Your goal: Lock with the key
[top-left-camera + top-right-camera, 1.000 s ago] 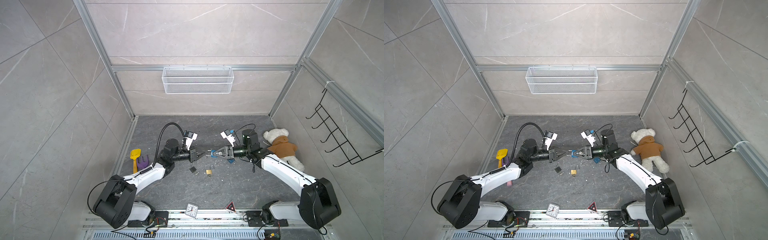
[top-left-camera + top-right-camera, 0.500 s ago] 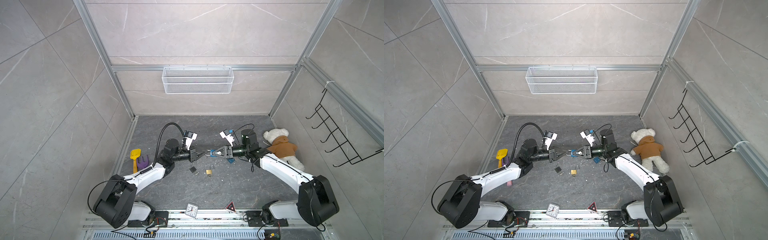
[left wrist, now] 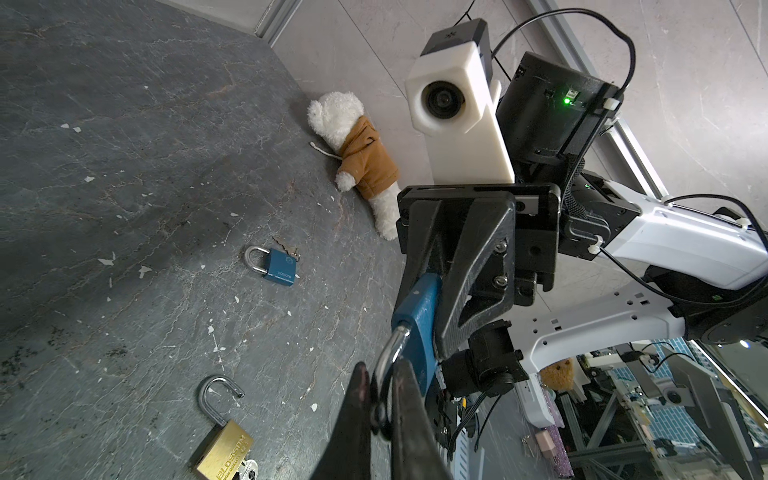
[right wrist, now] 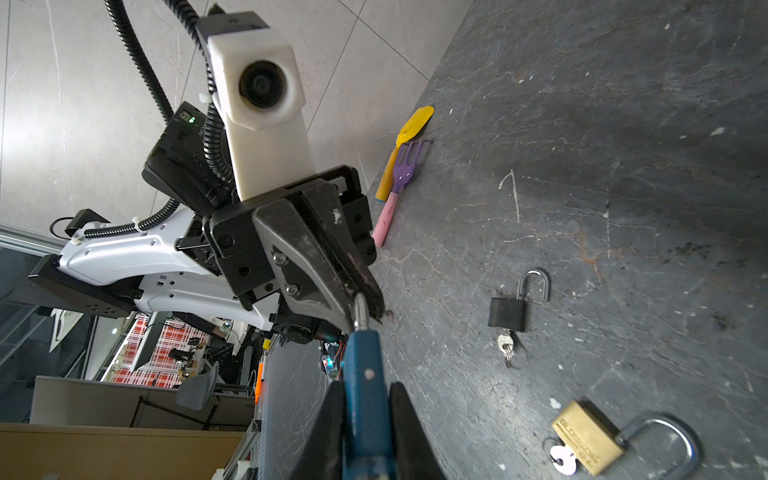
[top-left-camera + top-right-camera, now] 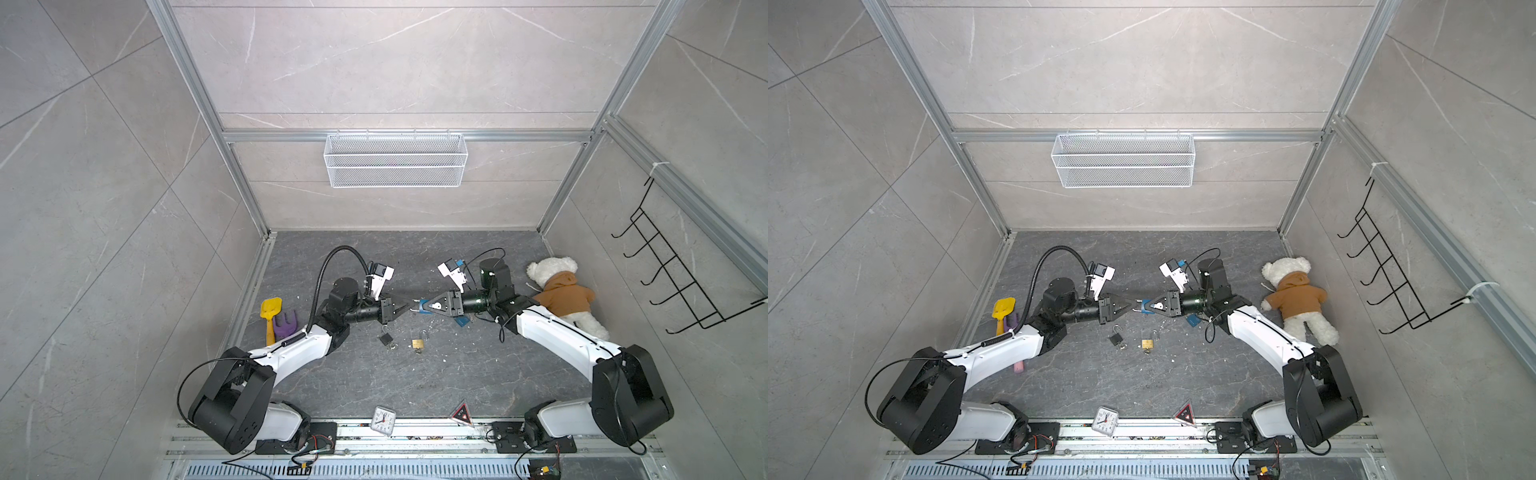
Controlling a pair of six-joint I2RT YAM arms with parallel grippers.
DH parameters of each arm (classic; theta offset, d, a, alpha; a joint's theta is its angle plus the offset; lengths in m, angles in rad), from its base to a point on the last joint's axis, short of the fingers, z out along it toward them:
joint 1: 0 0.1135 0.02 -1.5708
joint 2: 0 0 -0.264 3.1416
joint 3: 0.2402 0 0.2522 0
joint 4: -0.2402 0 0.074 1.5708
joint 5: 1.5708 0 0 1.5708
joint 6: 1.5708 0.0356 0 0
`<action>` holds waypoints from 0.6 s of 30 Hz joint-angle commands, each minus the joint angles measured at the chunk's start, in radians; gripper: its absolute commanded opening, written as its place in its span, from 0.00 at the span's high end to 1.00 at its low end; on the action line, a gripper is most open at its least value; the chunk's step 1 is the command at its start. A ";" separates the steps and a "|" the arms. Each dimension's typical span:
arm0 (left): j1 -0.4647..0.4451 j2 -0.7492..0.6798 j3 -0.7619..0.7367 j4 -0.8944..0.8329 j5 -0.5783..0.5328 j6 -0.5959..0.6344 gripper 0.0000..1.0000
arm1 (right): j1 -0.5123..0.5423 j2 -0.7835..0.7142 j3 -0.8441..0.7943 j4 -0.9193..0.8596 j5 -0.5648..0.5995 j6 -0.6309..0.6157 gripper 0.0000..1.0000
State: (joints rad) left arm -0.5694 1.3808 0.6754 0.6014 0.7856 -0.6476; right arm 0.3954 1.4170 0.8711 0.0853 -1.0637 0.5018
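Between left gripper (image 3: 380,395) and right gripper (image 4: 365,415), blue padlock (image 3: 415,320) gripped

Blue padlock (image 4: 365,386), between the claws: blue body, silver shackle. Left claw (image 4: 368,305) and right claw (image 5: 428,306): black. Black padlock (image 5: 385,338), near left claw: black body, silver shackle. Brass padlock (image 5: 418,344), beside it: gold-yellow, silver shackle. Second blue padlock (image 3: 280,268), near right claw: blue, silver shackle. Floor (image 5: 415,386): dark grey, pale veins. Bear (image 5: 561,295), beyond right claw: white, tan hoodie.
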 commanded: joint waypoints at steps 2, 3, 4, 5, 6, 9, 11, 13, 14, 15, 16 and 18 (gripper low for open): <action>-0.108 -0.009 0.059 0.102 0.180 0.011 1.00 | 0.077 0.045 0.012 0.090 0.091 0.007 1.00; -0.107 -0.008 0.061 0.103 0.182 0.010 1.00 | 0.078 0.046 0.012 0.091 0.094 0.007 1.00; -0.109 -0.008 0.061 0.102 0.181 0.008 1.00 | 0.078 0.047 0.012 0.093 0.095 0.007 1.00; -0.110 -0.008 0.060 0.103 0.182 0.009 1.00 | 0.078 0.050 0.013 0.094 0.095 0.007 1.00; -0.110 -0.008 0.061 0.102 0.184 0.009 1.00 | 0.080 0.054 0.013 0.094 0.095 0.007 1.00; -0.109 -0.006 0.065 0.099 0.184 0.012 1.00 | 0.082 0.063 0.016 0.102 0.096 0.010 1.00; -0.111 -0.004 0.070 0.098 0.185 0.012 1.00 | 0.084 0.071 0.017 0.106 0.098 0.012 1.00; -0.110 -0.002 0.073 0.092 0.185 0.014 1.00 | 0.086 0.075 0.020 0.109 0.099 0.011 1.00; -0.110 -0.001 0.075 0.093 0.185 0.015 1.00 | 0.086 0.077 0.020 0.110 0.101 0.012 1.00; -0.110 0.000 0.074 0.092 0.183 0.013 1.00 | 0.086 0.078 0.020 0.111 0.101 0.013 1.00; -0.110 0.001 0.074 0.087 0.184 0.012 1.00 | 0.086 0.078 0.020 0.112 0.100 0.013 1.00; -0.110 0.003 0.075 0.085 0.188 0.013 1.00 | 0.085 0.080 0.020 0.118 0.096 0.014 1.00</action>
State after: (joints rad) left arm -0.5720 1.3891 0.6758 0.5652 0.7647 -0.6441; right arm 0.4053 1.4567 0.8711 0.1074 -1.0622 0.5095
